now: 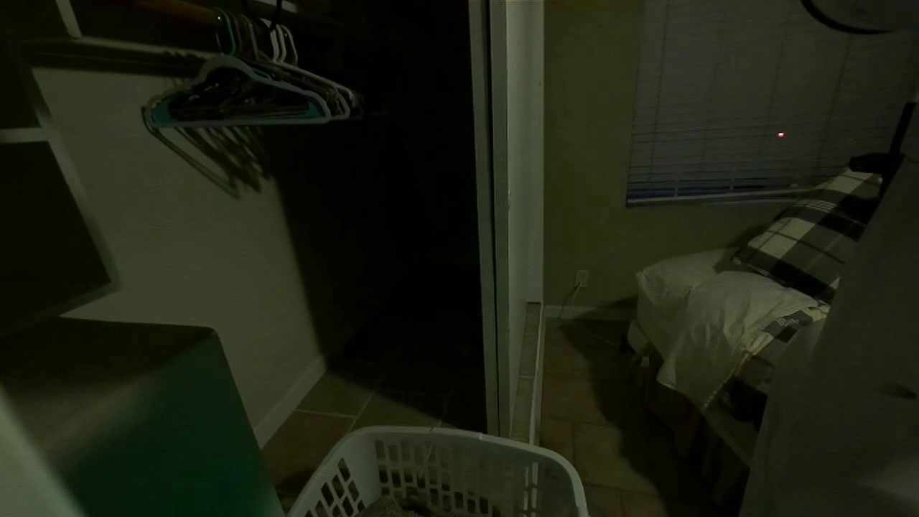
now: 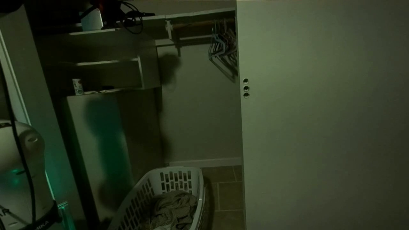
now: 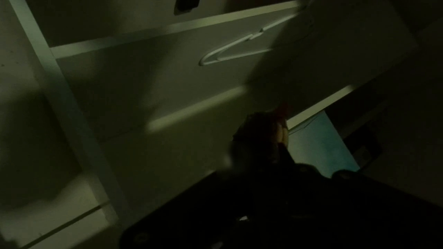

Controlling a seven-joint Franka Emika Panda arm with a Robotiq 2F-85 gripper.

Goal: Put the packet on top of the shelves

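The packet (image 3: 282, 133) is dark and reddish with a pale strip, at the tip of my gripper (image 3: 258, 154) in the wrist view. The dark fingers look shut on it, though deep shadow hides most of the contact. In an exterior view my gripper (image 2: 111, 14) is a dark shape with hanging cables at the top of the shelves (image 2: 108, 62), with a reddish patch at its upper side. The shelves' white frames also show in the wrist view (image 3: 65, 93) and at the left of an exterior view (image 1: 75, 194). Whether the packet touches the top is unclear.
A pale blue box (image 2: 92, 20) stands on the top board beside the gripper; it also shows in the wrist view (image 3: 318, 145). A can (image 2: 77, 87) stands on the pale green cabinet (image 2: 76, 118). Hangers (image 2: 220, 48) hang at right. A laundry basket (image 2: 200, 188) stands below.
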